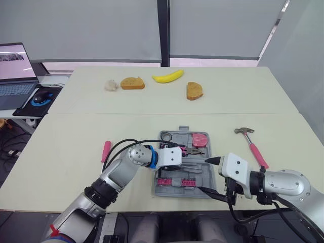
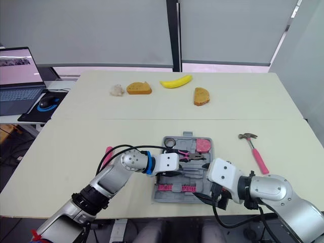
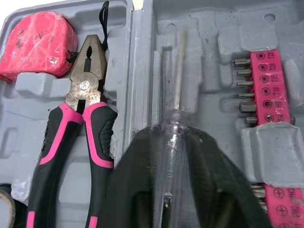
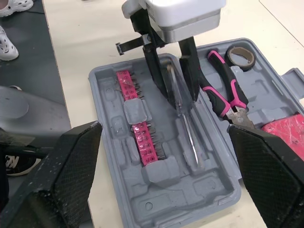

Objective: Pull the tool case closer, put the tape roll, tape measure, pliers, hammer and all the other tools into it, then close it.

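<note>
Right gripper (image 1: 207, 176) hovers at near right corner of case (image 4: 190, 209), jaws wide, empty. Left gripper (image 4: 178, 90) is letting go of clear screwdriver (image 3: 173, 95), laid along its slot. Case sits at near table edge. Inside: tape roll (image 4: 240, 56), tape measure (image 3: 35, 42), pliers (image 3: 85, 95), bits (image 4: 137, 123). Outside: hammer (image 1: 251, 144) to right, pink tool (image 1: 106, 151) to left. Lid open. Judged past halfway

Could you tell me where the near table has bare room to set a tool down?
Bare: left of the pink-handled tool, and the strip beyond the tool case. Crowded: over the case, where the left claw is letting go of the screwdriver; the right claw hovers at its right edge, near the hammer.
</note>
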Motion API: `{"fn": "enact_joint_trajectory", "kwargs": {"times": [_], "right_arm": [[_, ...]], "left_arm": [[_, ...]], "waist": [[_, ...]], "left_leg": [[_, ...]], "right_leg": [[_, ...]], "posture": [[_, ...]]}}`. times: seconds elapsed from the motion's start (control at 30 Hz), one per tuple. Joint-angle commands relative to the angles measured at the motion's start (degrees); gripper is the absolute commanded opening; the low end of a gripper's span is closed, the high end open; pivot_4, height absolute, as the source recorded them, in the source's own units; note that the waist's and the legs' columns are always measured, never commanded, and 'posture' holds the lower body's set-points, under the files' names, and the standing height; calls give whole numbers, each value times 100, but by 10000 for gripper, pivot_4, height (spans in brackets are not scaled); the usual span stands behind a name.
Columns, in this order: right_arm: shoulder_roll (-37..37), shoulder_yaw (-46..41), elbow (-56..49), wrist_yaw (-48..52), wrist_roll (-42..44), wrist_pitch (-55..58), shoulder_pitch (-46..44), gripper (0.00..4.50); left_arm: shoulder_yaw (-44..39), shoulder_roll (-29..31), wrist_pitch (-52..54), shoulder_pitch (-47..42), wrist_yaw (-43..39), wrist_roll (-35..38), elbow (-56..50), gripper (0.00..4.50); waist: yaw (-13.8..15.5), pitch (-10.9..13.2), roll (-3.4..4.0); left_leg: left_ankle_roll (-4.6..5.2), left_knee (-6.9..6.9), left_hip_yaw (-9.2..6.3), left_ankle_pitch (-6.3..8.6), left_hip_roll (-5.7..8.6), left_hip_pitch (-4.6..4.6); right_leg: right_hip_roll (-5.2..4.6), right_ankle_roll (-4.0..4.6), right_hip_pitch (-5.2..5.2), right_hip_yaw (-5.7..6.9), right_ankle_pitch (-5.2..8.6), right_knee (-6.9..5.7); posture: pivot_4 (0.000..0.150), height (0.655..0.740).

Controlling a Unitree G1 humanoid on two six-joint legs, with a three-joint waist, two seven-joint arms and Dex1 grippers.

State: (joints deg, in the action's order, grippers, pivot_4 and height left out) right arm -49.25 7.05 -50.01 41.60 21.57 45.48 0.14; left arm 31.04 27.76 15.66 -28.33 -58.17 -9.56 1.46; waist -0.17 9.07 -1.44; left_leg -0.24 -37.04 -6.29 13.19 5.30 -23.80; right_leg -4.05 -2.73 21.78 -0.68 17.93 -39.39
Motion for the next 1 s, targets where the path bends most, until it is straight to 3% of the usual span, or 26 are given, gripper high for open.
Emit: {"fn": "enact_joint_trajectory", "kwargs": {"times": [0.03,0.23,0.27,0.4,0.53,0.9,1.0], "right_arm": [[-20,-26,-223,-16,66,6,-88,45000],[-7,-50,-247,-55,79,23,-48,45000],[-9,-55,-247,-59,80,21,-36,45000],[-7,-61,-217,-68,60,-7,-16,45000],[7,-18,-167,-75,15,-50,-35,45000],[-73,-27,-75,-206,-191,-25,-91,45000],[-127,-42,-42,-198,-237,-6,-107,45000]], "left_arm": [[-209,-47,129,-127,25,79,-380,24517],[-465,73,414,-184,-8,215,-758,43072],[-502,130,389,-192,-58,250,-794,44852],[-564,322,16,-233,-190,326,-640,44852],[-526,365,-354,-287,-441,473,-371,35654],[-290,260,-872,-298,-633,303,249,295],[-286,240,-912,-322,-658,272,324,295]], "waist": [[0,0,0],[-1,0,0],[-2,0,0],[-3,0,0],[3,0,0],[0,0,0],[-1,0,0]], "left_leg": [[0,0,0,0,0,0],[0,0,-1,0,0,0],[0,0,-1,0,0,0],[0,0,-1,0,0,1],[-1,-1,0,0,1,0],[0,-1,-1,0,1,0],[0,-1,-2,0,1,0]], "right_leg": [[0,0,0,0,0,0],[0,0,0,0,0,0],[0,0,0,1,0,0],[0,0,0,0,0,0],[-1,0,-1,0,0,1],[0,0,-1,1,0,0],[-1,0,-1,2,0,0]], "posture": [[1500,7400],[1500,7400],[1500,7400],[1500,7400],[1500,7400],[1500,7400],[1500,7400]]}}
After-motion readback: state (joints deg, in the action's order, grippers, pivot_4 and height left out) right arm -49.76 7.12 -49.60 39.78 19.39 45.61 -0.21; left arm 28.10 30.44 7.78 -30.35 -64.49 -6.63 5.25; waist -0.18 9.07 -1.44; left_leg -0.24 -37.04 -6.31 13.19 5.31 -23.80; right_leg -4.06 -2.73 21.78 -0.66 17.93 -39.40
